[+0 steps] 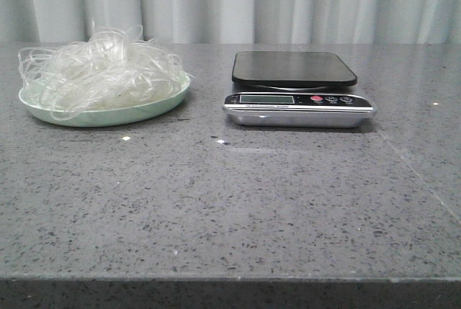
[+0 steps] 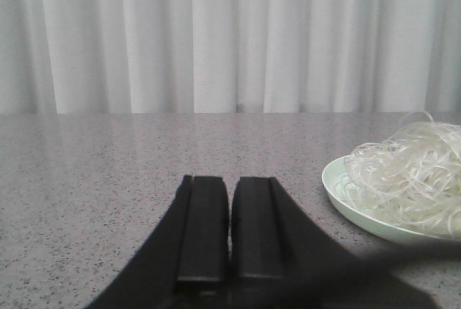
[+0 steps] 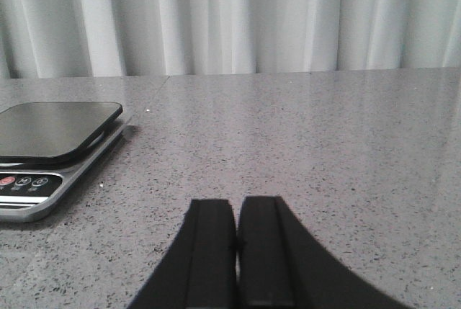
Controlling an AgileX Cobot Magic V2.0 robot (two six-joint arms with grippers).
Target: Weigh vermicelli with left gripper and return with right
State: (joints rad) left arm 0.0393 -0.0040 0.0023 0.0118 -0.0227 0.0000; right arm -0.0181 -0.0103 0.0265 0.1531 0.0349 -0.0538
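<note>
Vermicelli (image 1: 101,64) heaped on pale green plate (image 1: 108,116), left side of grey speckled tabletop (image 1: 230,201). Loose tangle, strands looping past the plate rim in places. Kitchen scale (image 1: 297,87) sits well apart to the right: black platform, silver front strip with display and small buttons, one of them red. Platform bare.

Left gripper (image 2: 229,266): jaws together, nothing between them, low over the tabletop; plate and noodles near, off to one side. Right gripper (image 3: 238,266): jaws likewise together and empty, scale off to its other side. Neither arm shows in the front view.

Handling, my guess: very light, springy, strands thin and probably brittle if dry. A pinch at the edge would likely pull only a few threads; better to bite into the thick middle of the heap from above. Strands may snag and trail, or shed onto the tabletop in transit.

Writing: none legible. Display looks blank; button marks too small to read.
</note>
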